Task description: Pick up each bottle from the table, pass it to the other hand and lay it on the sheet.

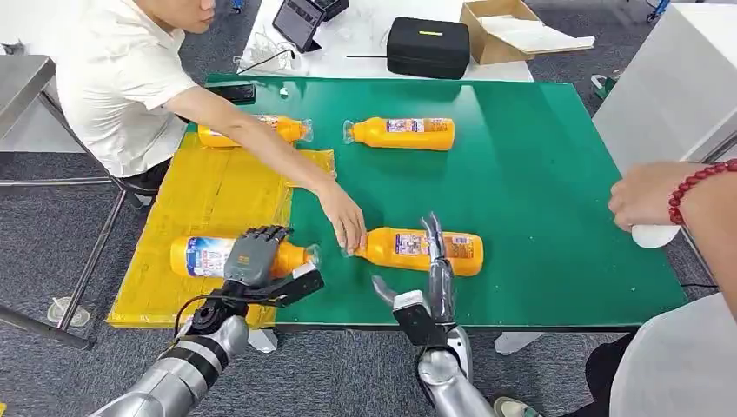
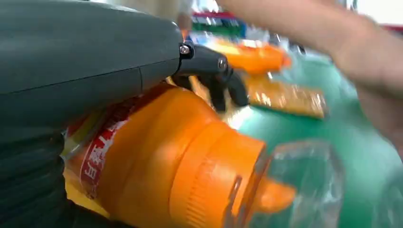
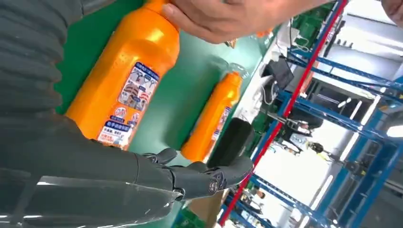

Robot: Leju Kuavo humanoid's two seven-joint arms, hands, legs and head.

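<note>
Left hand grips bottle near sheet edge; right hand spread, empty.

Bottles: glossy orange plastic, printed paper-like labels, clear plastic caps. Sheet: shiny yellow film, wrinkled. Table mat: matt green, smooth. Left hand: matt grey plastic with ribbed cover. Arms: brushed silver metal. Floor: rough grey carpet.
</note>
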